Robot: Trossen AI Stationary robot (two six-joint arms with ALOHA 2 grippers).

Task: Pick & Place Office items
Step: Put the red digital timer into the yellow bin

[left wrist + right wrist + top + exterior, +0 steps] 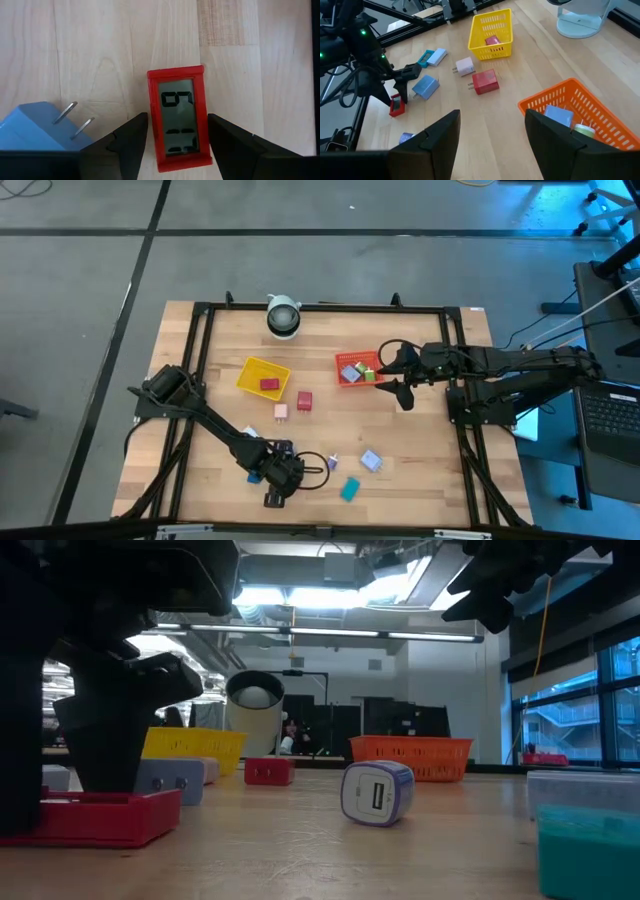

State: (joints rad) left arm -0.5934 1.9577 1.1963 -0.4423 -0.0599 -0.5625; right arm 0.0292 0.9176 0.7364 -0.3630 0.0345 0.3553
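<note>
Straddling a red clock (182, 120) flat on the desk (100, 45): left gripper (177, 142), fingers spread either side, not yet closed. Judged light, rigid plastic, smooth and apt to slip; best pinched across the narrow sides, clear of the grey display. Slim red frame, dark segmented digits. Blue plug (40, 127) with two metal prongs just beside it. Hung above the orange tray (580, 115): right gripper (492, 132), open and empty. Noted also: yellow tray (492, 30) holding one red piece, further plugs loose between.
</note>
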